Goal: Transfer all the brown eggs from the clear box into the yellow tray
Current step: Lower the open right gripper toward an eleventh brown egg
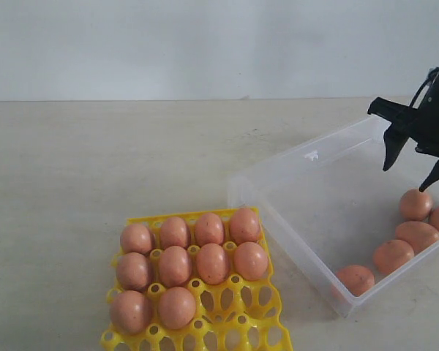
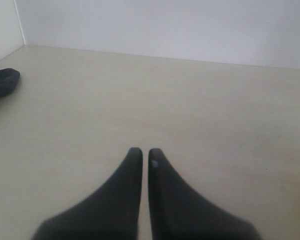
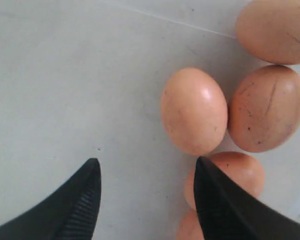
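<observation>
Several brown eggs fill the back sockets of the yellow tray at the front. More brown eggs lie bunched in the right end of the clear box. My right gripper hangs open just above that bunch. In the right wrist view the right gripper has only bare box floor between its tips. One egg lies just beyond the tips, and another egg sits partly behind one finger. My left gripper is shut over bare table, holding nothing, out of the exterior view.
The tray's front sockets are empty. The box stands at an angle to the tray's right, its near corner close to the tray. A white wall runs along the table's back edge. A dark object lies at the side in the left wrist view.
</observation>
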Tool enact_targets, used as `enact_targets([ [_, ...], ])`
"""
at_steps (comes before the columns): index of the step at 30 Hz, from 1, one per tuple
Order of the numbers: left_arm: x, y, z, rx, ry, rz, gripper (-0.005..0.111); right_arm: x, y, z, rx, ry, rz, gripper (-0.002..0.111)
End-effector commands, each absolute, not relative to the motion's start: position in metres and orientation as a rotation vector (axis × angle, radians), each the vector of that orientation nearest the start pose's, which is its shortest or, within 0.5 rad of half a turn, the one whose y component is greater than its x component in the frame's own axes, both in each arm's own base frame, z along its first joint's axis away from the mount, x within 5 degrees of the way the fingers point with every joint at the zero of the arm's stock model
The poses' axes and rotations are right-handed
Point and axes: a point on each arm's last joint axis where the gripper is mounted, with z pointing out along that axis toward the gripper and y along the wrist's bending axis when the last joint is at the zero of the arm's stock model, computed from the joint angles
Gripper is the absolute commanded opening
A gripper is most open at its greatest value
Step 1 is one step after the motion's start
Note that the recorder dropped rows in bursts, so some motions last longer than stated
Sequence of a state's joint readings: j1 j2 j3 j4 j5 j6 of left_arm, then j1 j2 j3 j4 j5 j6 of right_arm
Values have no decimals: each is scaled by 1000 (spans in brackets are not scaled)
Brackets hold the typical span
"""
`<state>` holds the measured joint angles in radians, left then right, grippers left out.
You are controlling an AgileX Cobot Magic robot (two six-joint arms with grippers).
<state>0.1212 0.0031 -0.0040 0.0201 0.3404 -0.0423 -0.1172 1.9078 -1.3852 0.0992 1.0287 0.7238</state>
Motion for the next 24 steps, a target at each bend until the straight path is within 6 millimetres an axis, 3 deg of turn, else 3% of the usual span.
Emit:
enact_targets([
  [1,53,7,183,-129,1817,76,4,366,-42,201,1324,2795,69,49],
  [5,53,7,183,-129,1817,76,4,364,-46,197,1253,2813,-8,49],
  [16,53,7,183,-129,1817,76,4,364,-47,182,872,2880,-12,49],
  [24,53,7,183,-129,1817,76,4,369,-48,183,763,2853,-9,49],
])
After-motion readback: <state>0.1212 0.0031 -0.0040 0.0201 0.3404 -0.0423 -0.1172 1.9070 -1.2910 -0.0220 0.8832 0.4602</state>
